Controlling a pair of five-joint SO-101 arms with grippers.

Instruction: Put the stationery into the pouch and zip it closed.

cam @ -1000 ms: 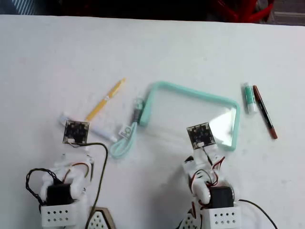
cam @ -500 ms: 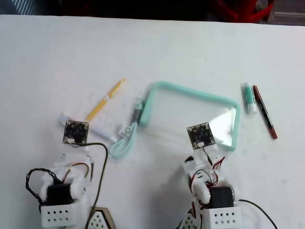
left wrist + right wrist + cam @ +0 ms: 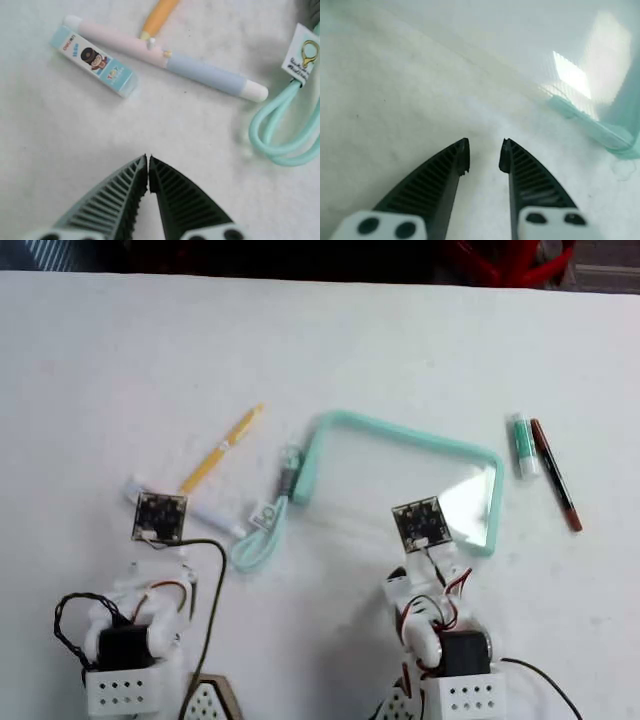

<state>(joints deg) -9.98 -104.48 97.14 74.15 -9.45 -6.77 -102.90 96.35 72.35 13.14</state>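
Observation:
The clear pouch (image 3: 400,475) with mint green edging lies flat mid-table, its zip pull (image 3: 289,472) and mint wrist loop (image 3: 257,540) at its left end. A yellow pen (image 3: 222,448) lies left of it. A pastel pink-and-blue pen (image 3: 165,60) and a small blue eraser box (image 3: 93,61) lie just ahead of my left gripper (image 3: 148,162), which is shut and empty above the table. A green glue stick (image 3: 522,445) and a dark red pen (image 3: 555,475) lie right of the pouch. My right gripper (image 3: 484,155) hovers slightly open and empty near the pouch's corner (image 3: 590,125).
Both arm bases stand at the table's near edge, the left arm (image 3: 158,517) and the right arm (image 3: 422,523) bent low over the white table (image 3: 120,360). A white tag with a gold clasp (image 3: 305,55) hangs on the loop.

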